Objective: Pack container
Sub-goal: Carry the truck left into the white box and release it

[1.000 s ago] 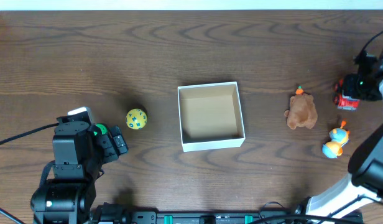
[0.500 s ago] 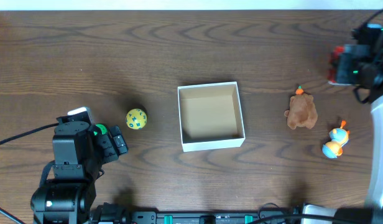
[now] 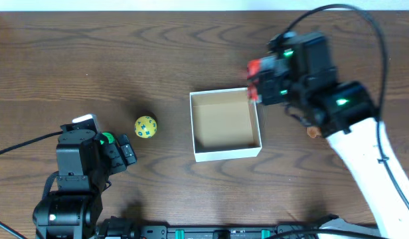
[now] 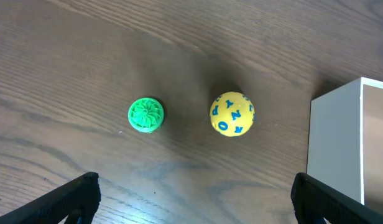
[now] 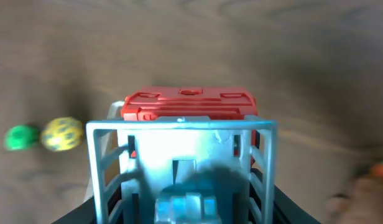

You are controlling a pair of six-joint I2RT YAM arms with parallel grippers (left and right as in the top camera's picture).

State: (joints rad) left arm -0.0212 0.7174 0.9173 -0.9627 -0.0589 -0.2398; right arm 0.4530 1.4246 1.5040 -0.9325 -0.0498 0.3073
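Left gripper (image 3: 128, 151) gapes wide, a green toy (image 4: 145, 115) and yellow ball (image 4: 232, 114) lying ahead of it. The box (image 3: 226, 155) sits at centre, its tan floor showing bare. Right gripper (image 3: 261, 81) clamps a red toy (image 5: 188, 104) above the box's right wall.

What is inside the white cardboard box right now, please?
Only its bare tan floor shows in the container; no toy lies there. The right gripper, holding a red toy, overhangs the far right corner, hiding that bit.

Overhead straight down; wrist views closer; all share yellow ball (image 3: 145, 126).
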